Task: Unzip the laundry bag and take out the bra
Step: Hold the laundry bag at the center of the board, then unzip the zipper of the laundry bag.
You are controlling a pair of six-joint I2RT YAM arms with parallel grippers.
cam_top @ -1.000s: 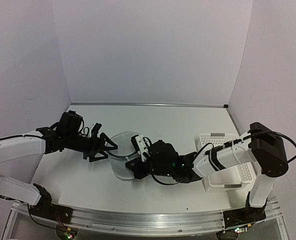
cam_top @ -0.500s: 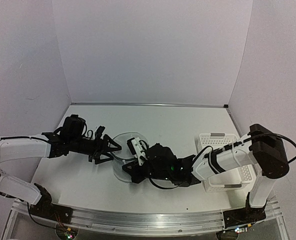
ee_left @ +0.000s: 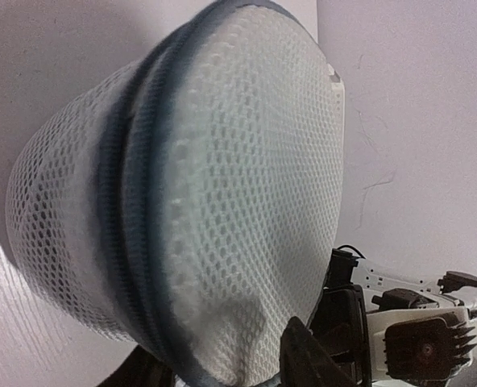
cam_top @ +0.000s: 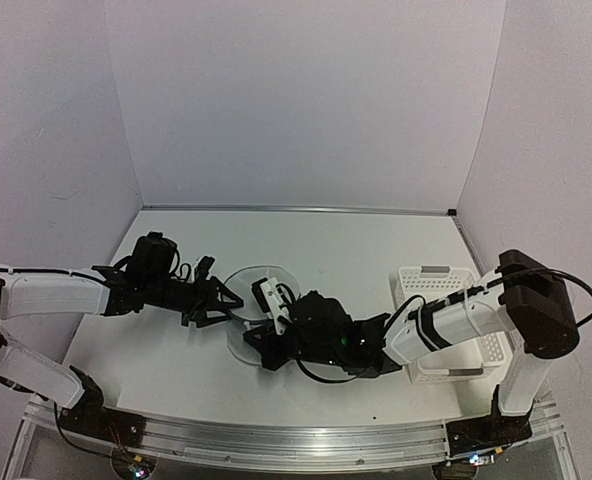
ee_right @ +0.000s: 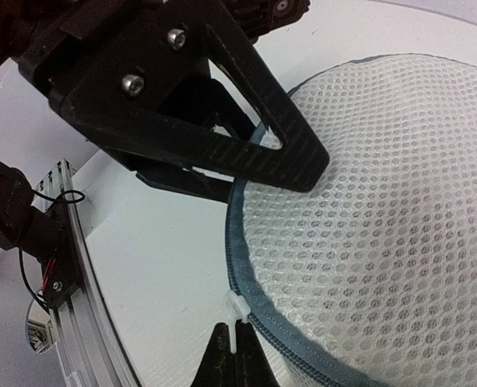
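Note:
The laundry bag point(cam_top: 253, 300), a white mesh cylinder with a grey-blue zipper round its rim, lies mid-table between both grippers. It fills the left wrist view point(ee_left: 222, 185) and shows in the right wrist view point(ee_right: 383, 201). My left gripper point(cam_top: 232, 301) is closing on the bag's left rim, with the mesh between its fingers point(ee_left: 307, 355). My right gripper point(ee_right: 237, 359) is shut on the white zipper pull point(ee_right: 238, 310) at the bag's near rim; it shows in the top view point(cam_top: 259, 340). The left gripper's black fingers point(ee_right: 246, 137) show above the rim. No bra is visible.
A white perforated plastic basket point(cam_top: 446, 322) stands at the right, beside the right arm's forearm. The right arm's wrist point(ee_left: 420, 343) sits just right of the bag. The table's metal front rail point(ee_right: 69, 266) runs near the right gripper.
The left gripper has reached right and is closing on the bag's rim. The bag has shifted slightly right and toward the front. The right gripper has shifted left and toward the front edge.

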